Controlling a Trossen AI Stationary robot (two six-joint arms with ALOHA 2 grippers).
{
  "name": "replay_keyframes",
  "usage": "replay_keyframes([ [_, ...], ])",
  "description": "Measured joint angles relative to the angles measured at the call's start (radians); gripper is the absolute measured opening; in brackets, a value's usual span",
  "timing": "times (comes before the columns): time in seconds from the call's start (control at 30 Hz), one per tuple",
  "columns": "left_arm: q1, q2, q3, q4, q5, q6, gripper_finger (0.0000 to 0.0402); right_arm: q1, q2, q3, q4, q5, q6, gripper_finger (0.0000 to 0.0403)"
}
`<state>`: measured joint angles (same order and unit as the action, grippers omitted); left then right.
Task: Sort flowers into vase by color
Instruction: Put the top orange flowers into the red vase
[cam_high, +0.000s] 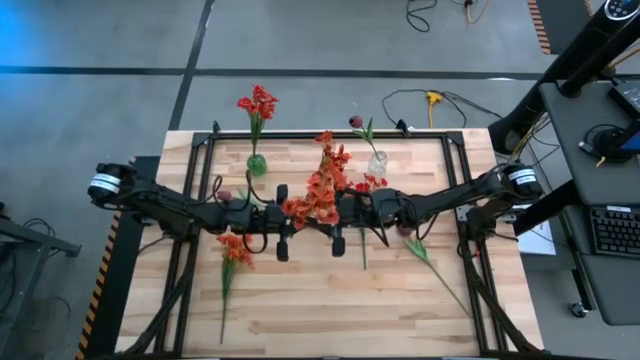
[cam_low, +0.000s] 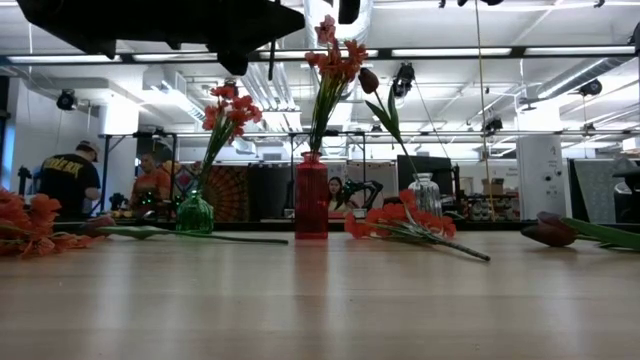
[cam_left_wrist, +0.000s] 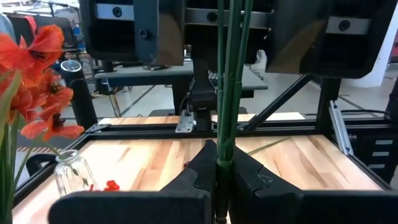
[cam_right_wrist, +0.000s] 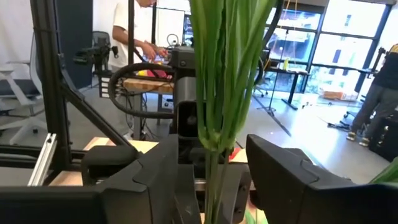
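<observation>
Standing between left gripper (cam_left_wrist: 222, 177) fingers: flower stems (cam_left_wrist: 227, 74).

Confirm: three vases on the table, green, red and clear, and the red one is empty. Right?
Not quite. Three vases, yes: the green vase, the red vase and the clear vase. But the red one is not empty: the low view shows orange-red flowers standing upright in it, stems running down into its neck.
</observation>
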<state>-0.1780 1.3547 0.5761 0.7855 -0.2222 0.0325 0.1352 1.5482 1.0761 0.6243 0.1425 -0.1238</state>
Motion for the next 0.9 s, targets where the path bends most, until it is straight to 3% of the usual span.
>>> replay_keyframes([
  [0.43,0.0,0.003,0.001,-0.001,-0.004,0.003,0.0005,-0.005,0.0,0.023,-0.047,0.0,0.008,0.0021],
  [0.7,0.0,-0.014,-0.003,-0.053,-0.004,0.003,0.0065,-0.005,-0.023,0.026,-0.094,0.012,0.02,0.0014],
  [0.9,0.002,-0.114,-0.005,-0.233,-0.007,0.01,0.0137,-0.005,-0.099,0.016,-0.217,0.16,0.009,0.0013],
])
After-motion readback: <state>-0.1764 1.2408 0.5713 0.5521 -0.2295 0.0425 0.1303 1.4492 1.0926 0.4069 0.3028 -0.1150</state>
